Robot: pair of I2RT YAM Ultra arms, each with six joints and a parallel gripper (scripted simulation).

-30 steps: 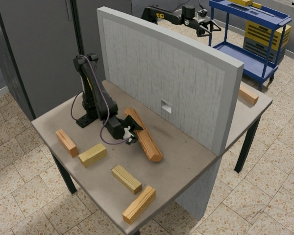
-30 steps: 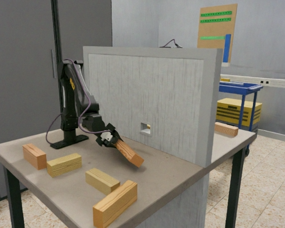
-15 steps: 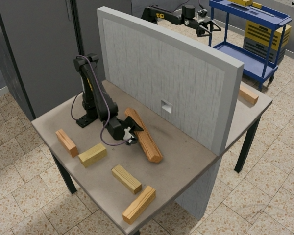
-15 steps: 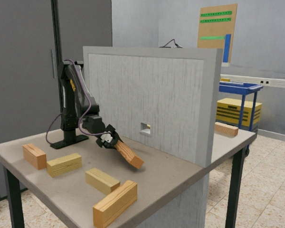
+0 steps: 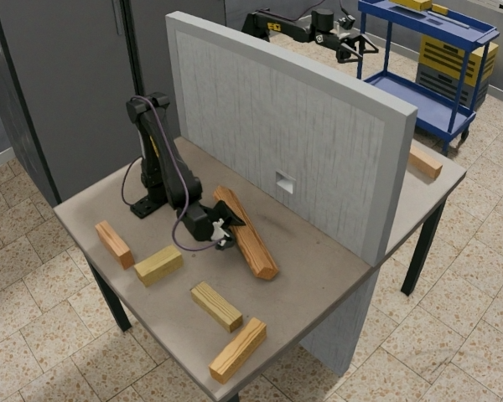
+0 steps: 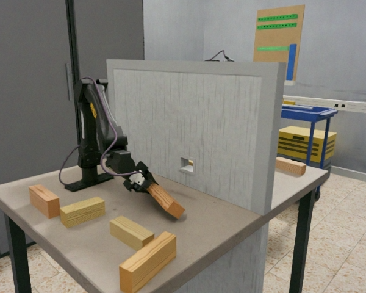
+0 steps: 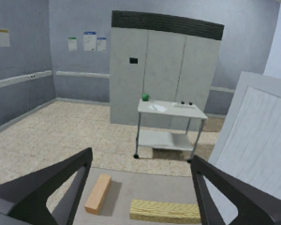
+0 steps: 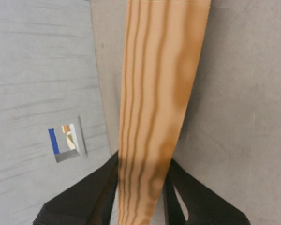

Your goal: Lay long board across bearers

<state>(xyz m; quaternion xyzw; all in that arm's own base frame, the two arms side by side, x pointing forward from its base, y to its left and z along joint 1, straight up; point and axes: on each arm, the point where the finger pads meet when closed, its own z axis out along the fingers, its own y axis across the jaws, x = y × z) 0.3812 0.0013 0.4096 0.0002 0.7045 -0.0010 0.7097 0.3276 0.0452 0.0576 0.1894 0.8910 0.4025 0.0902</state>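
The long board (image 5: 248,235) (image 6: 166,201) (image 8: 159,70) is held tilted on the near side of the grey panel wall (image 5: 265,108) (image 6: 189,110) (image 7: 258,141). My right gripper (image 5: 235,234) (image 8: 142,156) is shut on it; its lower end is close to the table, contact unclear. The slot (image 5: 286,184) (image 6: 187,170) is low in the wall, beyond the board. My left gripper (image 5: 369,54) (image 7: 142,157) is open and empty, high on the far side. Beyond the wall lie an orange block (image 5: 425,162) (image 6: 290,166) (image 7: 98,194) and a yellowish block (image 7: 164,211), possibly the bearers.
On the near side stand two yellowish blocks, one (image 5: 158,265) (image 6: 82,211) towards the back left and one (image 5: 216,306) (image 6: 131,232) nearer the front. An orange block (image 5: 114,244) (image 6: 44,201) is at the left edge, another (image 5: 237,350) (image 6: 147,263) at the front corner.
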